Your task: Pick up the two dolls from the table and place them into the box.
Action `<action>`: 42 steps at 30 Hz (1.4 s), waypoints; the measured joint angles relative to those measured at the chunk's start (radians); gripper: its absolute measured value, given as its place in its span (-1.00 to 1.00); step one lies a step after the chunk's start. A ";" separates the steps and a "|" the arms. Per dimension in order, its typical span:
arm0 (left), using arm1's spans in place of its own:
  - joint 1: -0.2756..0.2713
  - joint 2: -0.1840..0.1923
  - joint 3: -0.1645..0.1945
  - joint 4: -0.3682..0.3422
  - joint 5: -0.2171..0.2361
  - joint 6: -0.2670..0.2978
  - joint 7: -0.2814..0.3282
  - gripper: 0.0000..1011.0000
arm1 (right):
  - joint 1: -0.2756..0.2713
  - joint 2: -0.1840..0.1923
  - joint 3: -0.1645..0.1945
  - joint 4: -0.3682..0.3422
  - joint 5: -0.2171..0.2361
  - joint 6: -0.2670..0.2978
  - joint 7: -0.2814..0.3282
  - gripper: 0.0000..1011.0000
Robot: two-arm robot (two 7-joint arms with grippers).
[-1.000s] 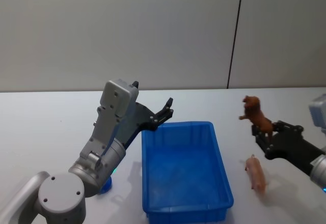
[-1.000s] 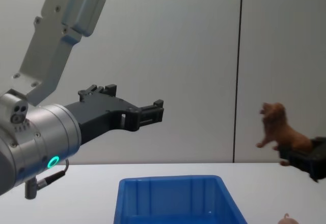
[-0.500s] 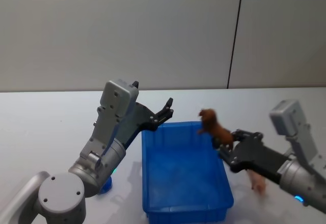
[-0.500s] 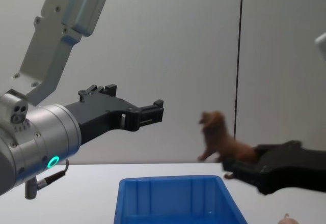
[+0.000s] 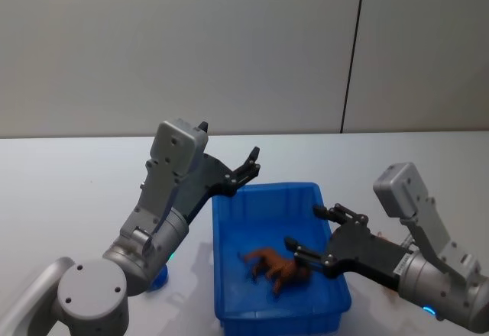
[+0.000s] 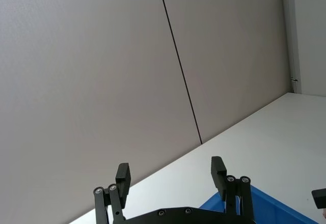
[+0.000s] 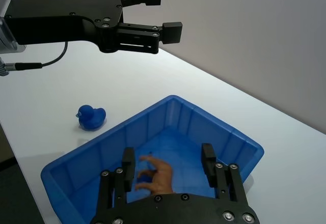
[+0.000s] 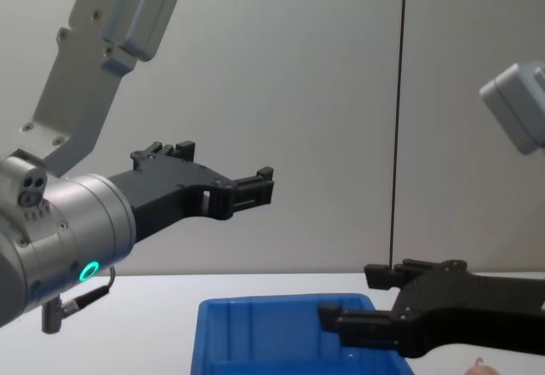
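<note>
Brown doll (image 5: pixel 275 267) in blue box (image 5: pixel 267 189), right tool (image 5: pixel 303 227) apart above it, left tool (image 5: pixel 254 162) apart

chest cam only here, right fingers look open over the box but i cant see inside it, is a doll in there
Observer: Yes, a brown lion doll lies on the floor of the box, just below the open right gripper.
Operator: anything on the table on the left arm's side
Observer: A small blue duck sits on the table outside the box, while the left gripper hangs open in the air above.
</note>
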 joint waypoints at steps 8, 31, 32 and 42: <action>0.000 0.000 0.000 0.000 0.000 0.000 0.000 0.98 | -0.007 0.015 0.011 -0.003 0.022 0.005 -0.023 0.90; 0.000 0.000 0.000 0.000 0.000 0.000 0.000 0.98 | -0.106 0.140 0.099 -0.045 0.134 0.063 -0.167 0.98; 0.000 0.000 0.000 0.000 0.000 0.000 0.000 0.98 | -0.112 0.147 0.103 -0.045 0.137 0.073 -0.172 0.98; 0.000 0.000 0.000 0.000 0.000 0.000 0.000 0.98 | -0.126 0.167 0.109 -0.029 0.140 0.146 -0.180 0.98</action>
